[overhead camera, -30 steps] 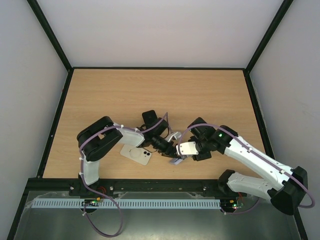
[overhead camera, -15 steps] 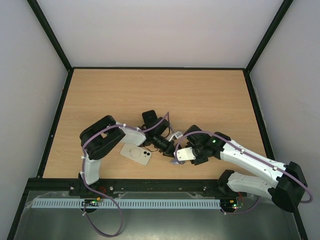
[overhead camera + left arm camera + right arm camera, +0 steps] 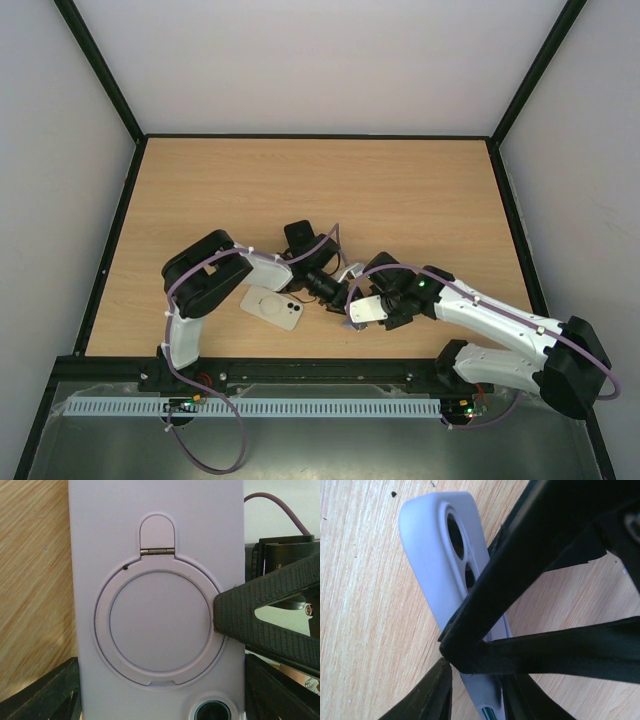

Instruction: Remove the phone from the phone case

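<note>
phone case point(image 3: 155, 555), pale lavender, sits near the front middle of the table point(image 3: 300, 190). it is held up on edge and tilted between the two grippers; whether it touches the wood i cannot tell. the left gripper point(image 3: 160, 680) has its two black fingers against the case's long sides, clamped on it. the right gripper point(image 3: 475, 680) is closing around one side edge across the thickness. its ribbed finger point(image 3: 260, 622) overlaps the back just beside the ring stand point(image 3: 159, 625). that ring lies folded flat, with a small metal hinge point(image 3: 157, 551) under a rounded tab. the phone point(image 3: 212, 712) shows as a dark lens with a greenish rim through the camera cutout, so it is inside the case. just left of the grippers a white slab point(image 3: 272, 307), marked with a circle and two dark dots, lies flat on the wood close under the left arm. a purple cable point(image 3: 290, 513) curves behind the case, and a green light point(image 3: 420, 283) glows on the right arm. both arms crowd the case from either side.
</note>
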Controlling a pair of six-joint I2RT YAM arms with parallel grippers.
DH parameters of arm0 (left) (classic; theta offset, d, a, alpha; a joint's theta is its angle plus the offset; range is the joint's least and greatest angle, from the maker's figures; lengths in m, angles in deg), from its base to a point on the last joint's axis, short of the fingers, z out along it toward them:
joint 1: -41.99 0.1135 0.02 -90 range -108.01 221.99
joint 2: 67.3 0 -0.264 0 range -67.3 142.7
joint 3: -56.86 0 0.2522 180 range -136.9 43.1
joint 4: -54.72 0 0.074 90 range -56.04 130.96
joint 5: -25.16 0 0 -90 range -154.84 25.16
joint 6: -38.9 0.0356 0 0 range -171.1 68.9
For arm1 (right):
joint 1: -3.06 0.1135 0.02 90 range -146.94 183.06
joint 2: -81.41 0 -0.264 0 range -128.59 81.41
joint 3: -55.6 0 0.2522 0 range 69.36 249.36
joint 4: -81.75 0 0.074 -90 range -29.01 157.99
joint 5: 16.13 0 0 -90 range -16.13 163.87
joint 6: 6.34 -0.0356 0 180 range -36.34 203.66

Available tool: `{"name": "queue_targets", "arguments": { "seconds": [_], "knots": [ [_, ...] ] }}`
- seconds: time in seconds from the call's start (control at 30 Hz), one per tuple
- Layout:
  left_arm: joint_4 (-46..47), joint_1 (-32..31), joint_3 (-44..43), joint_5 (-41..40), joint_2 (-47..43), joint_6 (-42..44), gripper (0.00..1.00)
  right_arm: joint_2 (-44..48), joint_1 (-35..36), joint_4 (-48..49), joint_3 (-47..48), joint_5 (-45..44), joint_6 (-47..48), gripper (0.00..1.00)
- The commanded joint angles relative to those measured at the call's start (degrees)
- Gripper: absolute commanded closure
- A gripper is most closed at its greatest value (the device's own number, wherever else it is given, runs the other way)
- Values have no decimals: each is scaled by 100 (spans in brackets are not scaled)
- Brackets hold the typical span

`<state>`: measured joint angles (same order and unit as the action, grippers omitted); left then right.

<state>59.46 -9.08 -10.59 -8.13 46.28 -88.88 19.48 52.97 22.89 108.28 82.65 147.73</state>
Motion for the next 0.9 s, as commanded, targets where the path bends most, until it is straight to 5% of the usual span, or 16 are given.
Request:
{"name": "queue_targets", "arguments": {
  "seconds": [0.0, 0.23, 0.63, 0.87],
  "knots": [
    [136, 33, -137, 304, 68, 114, 38, -55, 62, 115, -102, -252, 126, 75],
    [85, 36, -117, 327, 69, 183, 33, -57, 69, 115, -84, -315, 149, 81],
    [461, 258, 253, 172, -260, -47, 1, 29, 73, -83, 29, -467, 149, 97],
    [338, 958, 883, -303, -1428, 55, 0, 196, 68, -556, 441, -452, -157, 98]
  ]
}}
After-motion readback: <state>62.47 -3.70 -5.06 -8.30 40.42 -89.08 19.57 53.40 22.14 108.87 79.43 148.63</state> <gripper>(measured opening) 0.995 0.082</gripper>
